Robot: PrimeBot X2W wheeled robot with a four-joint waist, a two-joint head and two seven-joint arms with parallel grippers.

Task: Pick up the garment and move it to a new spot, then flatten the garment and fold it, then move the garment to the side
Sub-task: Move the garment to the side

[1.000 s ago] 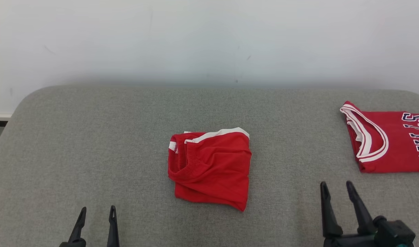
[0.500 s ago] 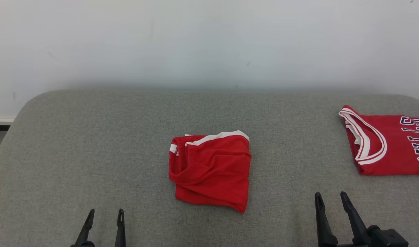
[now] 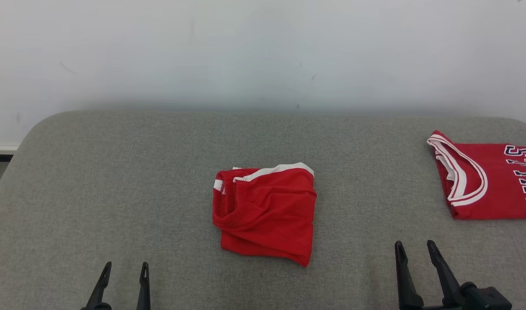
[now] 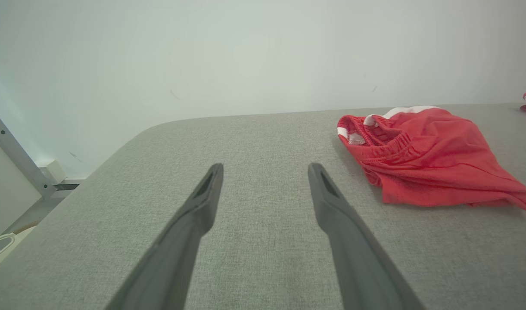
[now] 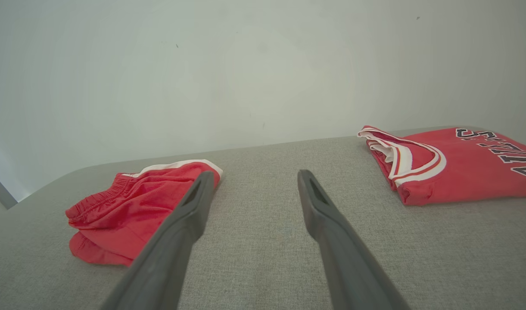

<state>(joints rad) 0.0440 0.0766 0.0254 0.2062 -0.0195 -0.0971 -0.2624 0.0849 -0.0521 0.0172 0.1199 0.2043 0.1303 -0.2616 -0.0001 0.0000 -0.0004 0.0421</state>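
Black tapered fingers [image 4: 201, 206] of the left gripper [image 3: 126, 265] stand spread wide apart at the lower left of the head view, and they hold nothing. In the left wrist view, bare cloth lies in the gap between them. The right gripper [image 3: 414, 243] sits at the lower right of the head view, its jaws just as wide and just as empty, with its tips pointing up the frame. Neither gripper touches the covering below it.

The red shorts [image 3: 267, 215] lie in the middle of the head view, between the two grippers and a little further up the frame, apart from both. They are folded into a rough square. A white band runs along the top edge and the gathered waistband sits at the left side, while the lower edge is loose and slightly rumpled. In the left wrist view they lie to the right of the fingers. In the right wrist view they lie at the lower left, partly behind the left-hand finger.

A red jersey [image 3: 491, 181] with white trim and dark lettering lies folded at the right edge of the head view, above the right gripper and well apart from the shorts.

Everything rests on a grey fabric surface [image 3: 116, 172] with rounded far corners. Behind it a pale wall [image 3: 245, 51] fills the top of the frame. A grey metal strut [image 4: 13, 157] shows at the left edge of the left wrist view.
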